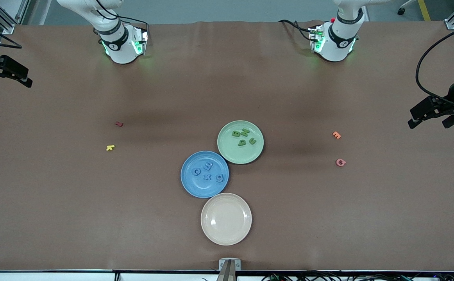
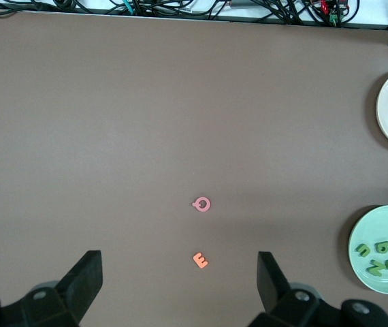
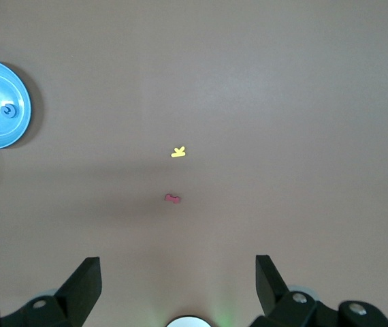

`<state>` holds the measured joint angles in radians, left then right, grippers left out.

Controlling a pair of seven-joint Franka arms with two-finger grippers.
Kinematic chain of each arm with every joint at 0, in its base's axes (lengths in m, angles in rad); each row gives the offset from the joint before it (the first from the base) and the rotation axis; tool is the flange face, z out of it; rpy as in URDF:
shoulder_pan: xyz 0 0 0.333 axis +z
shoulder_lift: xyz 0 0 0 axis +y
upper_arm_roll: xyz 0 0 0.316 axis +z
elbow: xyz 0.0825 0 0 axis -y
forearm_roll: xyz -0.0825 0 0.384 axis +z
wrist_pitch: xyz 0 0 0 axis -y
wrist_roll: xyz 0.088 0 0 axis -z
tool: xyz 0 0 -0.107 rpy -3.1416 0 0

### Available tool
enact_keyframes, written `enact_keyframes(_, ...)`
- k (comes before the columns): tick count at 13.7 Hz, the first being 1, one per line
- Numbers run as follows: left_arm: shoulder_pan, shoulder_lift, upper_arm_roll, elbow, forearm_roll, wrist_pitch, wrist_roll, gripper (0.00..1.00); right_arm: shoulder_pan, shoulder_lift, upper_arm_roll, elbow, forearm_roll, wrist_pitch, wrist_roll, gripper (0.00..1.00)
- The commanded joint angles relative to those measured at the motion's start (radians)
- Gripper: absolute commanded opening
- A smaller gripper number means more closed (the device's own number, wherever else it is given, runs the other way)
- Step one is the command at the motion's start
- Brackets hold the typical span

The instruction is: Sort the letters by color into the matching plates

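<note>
Holding both empty, my left gripper (image 2: 180, 286) and right gripper (image 3: 178, 286) hang wide apart above the table's ends. Four green letters (image 1: 243, 137) lie flat in the green plate (image 1: 227, 150), four blue letters (image 1: 207, 173) in the blue plate (image 1: 190, 187).

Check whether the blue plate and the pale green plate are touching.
Cannot tell. In the front view the blue plate and the pale green plate have rims that meet with no table showing between them, but actual contact is not plain.
</note>
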<state>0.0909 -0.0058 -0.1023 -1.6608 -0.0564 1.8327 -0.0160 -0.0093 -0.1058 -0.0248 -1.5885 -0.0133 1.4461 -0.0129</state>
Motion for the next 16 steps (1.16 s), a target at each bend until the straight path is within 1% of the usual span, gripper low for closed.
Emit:
enact_keyframes(1,-0.022,0.015,0.010,0.032,0.018,-0.026,-0.001,1.00,-0.008,-0.025,0.000,-0.027,0.036,0.022,0.002,1.00)
enact_keyframes(2,-0.031,0.018,0.018,0.032,0.018,-0.026,-0.001,1.00,-0.009,-0.023,-0.001,-0.027,0.048,0.022,0.002,1.00)
enact_keyframes(5,-0.091,0.017,0.084,0.032,0.018,-0.026,-0.001,1.00,-0.009,-0.023,-0.001,-0.028,0.049,0.022,0.002,1.00)
enact_keyframes(6,-0.102,0.017,0.093,0.032,0.018,-0.026,-0.001,1.00,-0.014,-0.023,-0.003,-0.028,0.050,0.022,0.002,1.00)
enact_keyframes(11,-0.123,0.017,0.115,0.032,0.018,-0.026,-0.001,1.00,-0.014,-0.023,-0.004,-0.028,0.050,0.022,0.002,1.00)
enact_keyframes(16,-0.114,0.015,0.113,0.033,0.018,-0.026,0.001,1.00,-0.015,-0.022,-0.004,-0.028,0.050,0.020,0.002,1.00)
